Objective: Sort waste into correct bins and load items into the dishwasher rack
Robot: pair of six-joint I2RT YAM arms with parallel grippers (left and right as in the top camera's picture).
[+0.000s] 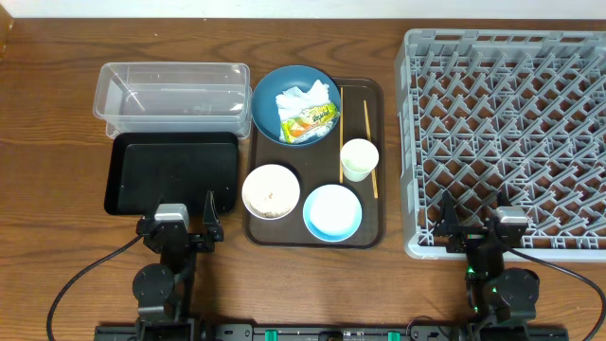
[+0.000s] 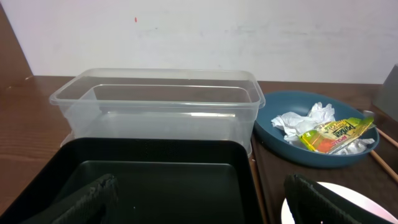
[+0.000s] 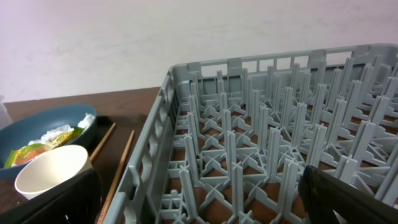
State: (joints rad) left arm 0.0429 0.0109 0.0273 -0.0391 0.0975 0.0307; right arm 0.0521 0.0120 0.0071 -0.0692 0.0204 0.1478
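A dark-blue bowl point(image 1: 295, 104) on the brown serving tray point(image 1: 374, 239) holds crumpled white tissue point(image 1: 303, 98) and a yellow-green snack wrapper point(image 1: 311, 121); they also show in the left wrist view point(image 2: 333, 135). A white cup point(image 1: 359, 158), a white bowl with rice point(image 1: 271, 190), a light-blue bowl point(image 1: 332, 211) and two chopsticks point(image 1: 369, 147) share that tray. The clear tub point(image 1: 170, 95) and black tray point(image 1: 170, 172) lie at left. The grey rack point(image 1: 507, 137) is at right. My left gripper point(image 1: 180, 224) and right gripper point(image 1: 473, 225) are open and empty at the front edge.
The wooden table top point(image 1: 57, 142) extends left of the bins. My right gripper's fingers reach over the rack's front wall point(image 3: 149, 174). Cables run from both arm bases at the front.
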